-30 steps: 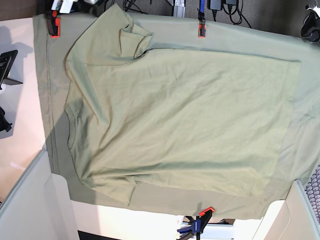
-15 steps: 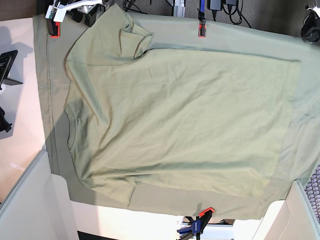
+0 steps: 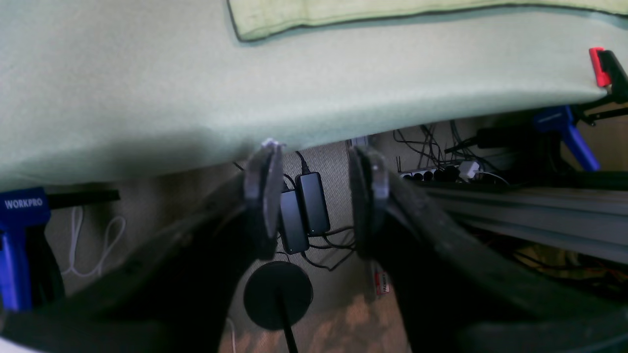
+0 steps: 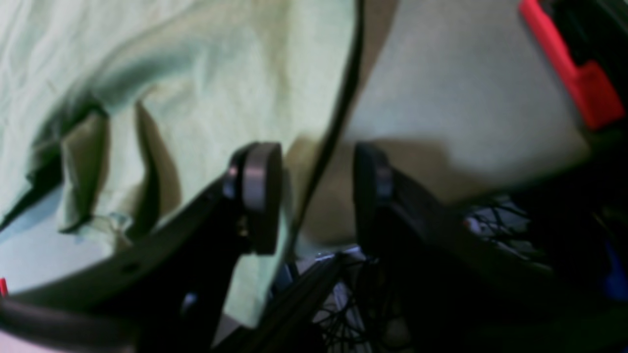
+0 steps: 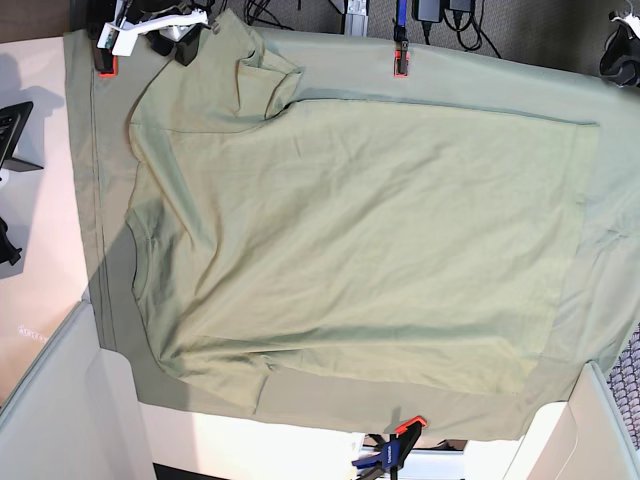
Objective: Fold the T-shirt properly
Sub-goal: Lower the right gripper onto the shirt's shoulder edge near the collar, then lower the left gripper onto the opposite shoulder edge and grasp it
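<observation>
The pale sage-green T-shirt [image 5: 350, 240] lies spread flat on the green tablecloth [image 5: 600, 290], neckline to the left and hem to the right. Its upper sleeve [image 5: 255, 75] is folded over on itself. My right gripper [image 5: 178, 45] is open at the top left, beside that sleeve. In the right wrist view the gripper [image 4: 314, 196] has the sleeve's dark edge between its jaws, with the shirt [image 4: 196, 73] to the left. My left gripper [image 3: 316, 196] is open and empty beyond the table's edge, over the floor. A hem corner of the shirt [image 3: 343, 12] shows far above it.
Orange clamps [image 5: 401, 60] [image 5: 105, 62] [image 5: 412, 425] pin the tablecloth's edges. One clamp [image 4: 574, 73] is to the right of my right gripper. A blue clamp [image 3: 19, 235], cables and power adapters [image 3: 304, 211] lie below the table. Grey panels [image 5: 60, 400] stand at the lower corners.
My right gripper has come further into the base view at the top left, moving down and right toward the folded sleeve. The shirt has not moved.
</observation>
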### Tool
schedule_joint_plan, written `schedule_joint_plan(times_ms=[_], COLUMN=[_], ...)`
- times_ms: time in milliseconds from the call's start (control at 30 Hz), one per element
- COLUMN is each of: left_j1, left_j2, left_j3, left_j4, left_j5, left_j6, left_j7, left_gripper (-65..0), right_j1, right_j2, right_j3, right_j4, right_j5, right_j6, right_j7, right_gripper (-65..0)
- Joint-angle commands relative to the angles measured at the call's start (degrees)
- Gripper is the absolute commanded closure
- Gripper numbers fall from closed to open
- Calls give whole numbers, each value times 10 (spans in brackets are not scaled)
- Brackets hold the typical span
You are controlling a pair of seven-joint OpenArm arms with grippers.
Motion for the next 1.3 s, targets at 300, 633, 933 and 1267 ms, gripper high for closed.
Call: schedule_joint_plan(times_ms=[300, 633, 933, 1267], left_j1=[-11, -120, -208, -262], left_j2=[-14, -62, -68, -55], left_j3=[-6, -4, 49, 134], left_j4=[7, -64, -174, -174], left_j5=[-9, 1, -45, -5], left_j6=[-7, 40, 38, 38], left_j7=[1, -3, 15, 13], left_gripper=[-261, -378, -378, -378], right_j1=[2, 16, 17, 15], right_j2=[-10, -16, -16, -16], right_j3=[-79, -81, -81, -81], right_j4=[4, 0, 0, 0], right_j5=[-7, -30, -38, -41], right_j6=[6, 6, 6, 6], right_j7=[9, 16, 16, 16], right_gripper=[-244, -169, -165, -165])
